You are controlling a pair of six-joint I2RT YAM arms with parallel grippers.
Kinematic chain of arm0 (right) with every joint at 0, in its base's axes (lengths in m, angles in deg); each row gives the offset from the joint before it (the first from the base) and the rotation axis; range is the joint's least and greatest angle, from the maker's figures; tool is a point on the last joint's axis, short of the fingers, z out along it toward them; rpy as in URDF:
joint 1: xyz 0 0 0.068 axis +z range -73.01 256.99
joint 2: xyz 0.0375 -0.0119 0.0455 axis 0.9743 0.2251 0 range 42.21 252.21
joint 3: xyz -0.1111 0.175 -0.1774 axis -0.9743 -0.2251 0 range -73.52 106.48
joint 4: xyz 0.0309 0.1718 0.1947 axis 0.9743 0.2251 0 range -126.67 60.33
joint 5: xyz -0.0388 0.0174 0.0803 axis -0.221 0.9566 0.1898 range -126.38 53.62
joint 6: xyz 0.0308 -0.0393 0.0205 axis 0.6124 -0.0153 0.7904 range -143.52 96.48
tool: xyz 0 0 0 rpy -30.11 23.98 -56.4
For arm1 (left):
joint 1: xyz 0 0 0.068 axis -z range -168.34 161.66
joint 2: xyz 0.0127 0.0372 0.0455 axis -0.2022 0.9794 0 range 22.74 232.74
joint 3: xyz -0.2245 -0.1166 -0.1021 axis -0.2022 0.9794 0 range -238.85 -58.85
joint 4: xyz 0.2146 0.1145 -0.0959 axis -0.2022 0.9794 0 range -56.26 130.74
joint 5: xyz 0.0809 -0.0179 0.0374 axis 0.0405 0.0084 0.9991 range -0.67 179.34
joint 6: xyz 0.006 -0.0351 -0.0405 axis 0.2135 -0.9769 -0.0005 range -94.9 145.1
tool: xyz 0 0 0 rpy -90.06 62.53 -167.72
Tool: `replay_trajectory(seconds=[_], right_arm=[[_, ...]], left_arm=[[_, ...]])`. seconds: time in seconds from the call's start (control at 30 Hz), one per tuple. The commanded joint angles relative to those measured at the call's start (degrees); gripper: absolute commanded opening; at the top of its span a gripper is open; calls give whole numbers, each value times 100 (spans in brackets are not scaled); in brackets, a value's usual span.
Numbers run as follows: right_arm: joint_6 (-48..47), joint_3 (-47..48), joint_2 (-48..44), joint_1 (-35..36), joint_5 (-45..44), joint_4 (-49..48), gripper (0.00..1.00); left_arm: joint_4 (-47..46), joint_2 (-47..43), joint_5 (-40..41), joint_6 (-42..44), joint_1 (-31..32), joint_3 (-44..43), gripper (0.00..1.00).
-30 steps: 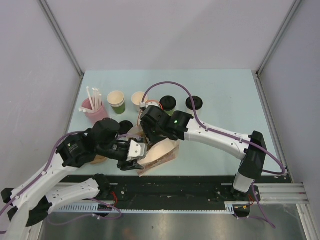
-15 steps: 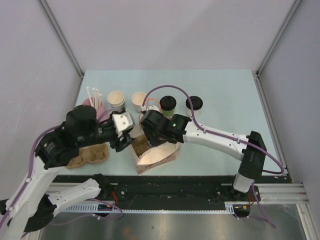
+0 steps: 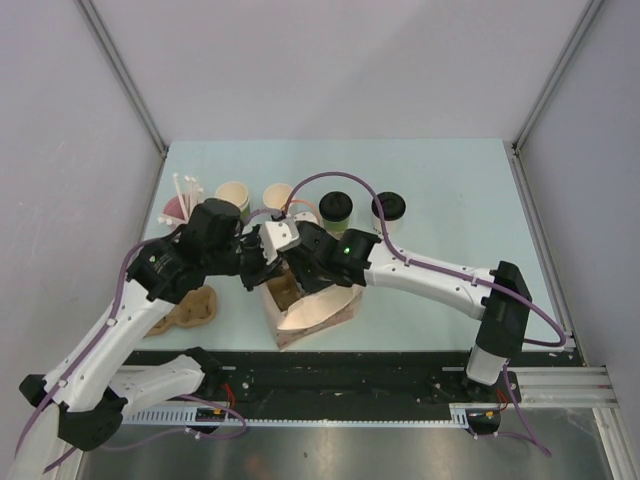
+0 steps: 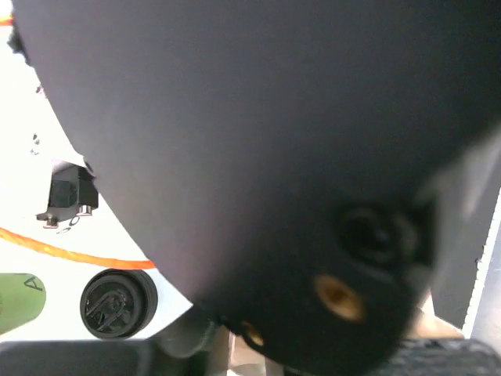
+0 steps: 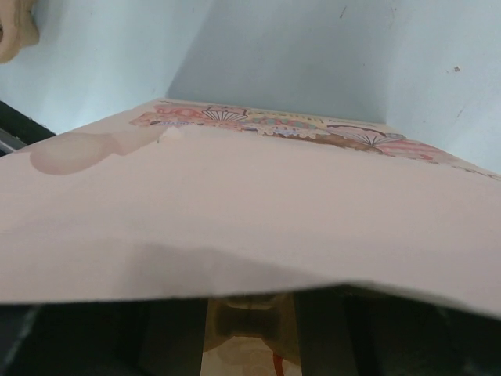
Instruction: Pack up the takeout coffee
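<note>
One pink cup [image 3: 178, 208] of white straws stands far left, with one brown cardboard carrier [image 3: 196, 306] nearer. Two open paper cups [image 3: 232, 193] [image 3: 277, 195] stand side by side behind the bag. The left gripper [image 3: 262, 268] and right gripper [image 3: 298, 275] meet at the mouth of one beige paper bag [image 3: 318, 308]; the left is nearly closed and the right partly open, but what either grips cannot be told. Two black-lidded cups [image 3: 336, 206] [image 3: 388, 207] stand further right, outside the bag. The table [image 3: 450, 190] is pale blue and the walls [image 3: 330, 60] are grey.

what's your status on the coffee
Left gripper, right gripper at bag mouth, grip unclear. Green lidded cup, other lidded cup unpacked behind bag. Arms crowd the opening.
</note>
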Motion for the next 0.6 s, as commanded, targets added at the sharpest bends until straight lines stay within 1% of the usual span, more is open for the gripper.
replay_trajectory(seconds=[0.0, 0.03, 0.07, 0.2, 0.23, 0.27, 0.4, 0.47, 0.57], right_arm=[[-174, 45, -313, 383, -164, -11, 20], [-192, 37, -322, 409, -164, -28, 20], [-226, 45, -331, 418, -155, -37, 20], [-157, -86, -541, 427, -146, -11, 19], [-157, -130, -594, 418, -138, -19, 18], [-148, -218, -638, 427, -111, -80, 18], [-95, -254, -683, 436, -67, -90, 18], [-104, -245, -665, 445, -15, -125, 18], [-113, -218, -665, 462, -6, -125, 18]], left_arm=[[31, 40, 117, -166, -278, 414, 16], [31, 40, 134, -184, -278, 424, 12], [23, 40, 186, -219, -278, 433, 0], [5, -21, 546, -272, -427, 275, 0], [-12, -65, 677, -281, -428, 240, 4], [-4, -83, 853, -272, -428, 205, 17], [-4, -48, 1092, -307, -428, 125, 31], [-4, 31, 996, -333, -428, 177, 41], [-12, 110, 776, -369, -428, 239, 45]])
